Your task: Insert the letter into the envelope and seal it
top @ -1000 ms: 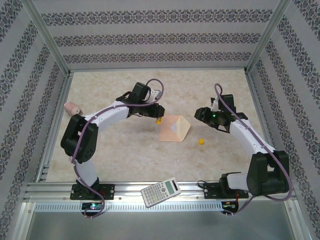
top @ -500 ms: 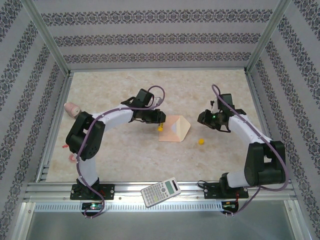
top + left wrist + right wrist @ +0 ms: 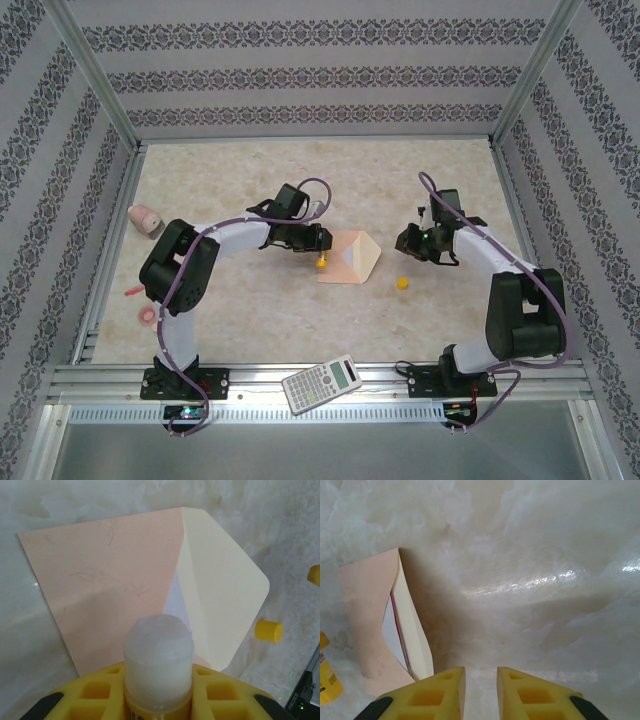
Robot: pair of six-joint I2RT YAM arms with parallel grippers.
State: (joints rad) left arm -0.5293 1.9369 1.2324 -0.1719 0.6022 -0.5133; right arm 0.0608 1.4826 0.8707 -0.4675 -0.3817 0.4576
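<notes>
- Marbled beige tabletop (image 3: pixel 230 320), walled on three sides by striped, patterned paper and framed in aluminium rail.
- We list the envelope (image 3: pixel 342 262) lying flat near the table's middle, between the two grippers. It is peach-pink, and its cream flap (image 3: pixel 220 595) is open and folded out to one side.
- We list the letter (image 3: pixel 175 597) inside the envelope. A white sliver shows at the mouth, and a thin red edge (image 3: pixel 396 622) shows in the right wrist view.
- Left gripper (image 3: pixel 310 243): its yellow fingers (image 3: pixel 95 692) are clamped on a glue stick (image 3: pixel 158 645).
- The glue stick is uncapped, with its white tip pointing over the envelope's edge. We cannot tell whether it touches the paper.
- Right gripper (image 3: pixel 412 240): it hangs to the right of the envelope, apart from it. Its fingers (image 3: pixel 442 690) stand slightly apart with nothing between them.
- Yellow cap (image 3: pixel 402 284): it lies on the table, just right of the envelope and below the right gripper.
- Calculator (image 3: pixel 322 383): it rests on the near rail between the arm bases.
- Small pink object (image 3: pixel 145 218): it sits at the far left of the table, well apart from the envelope.
</notes>
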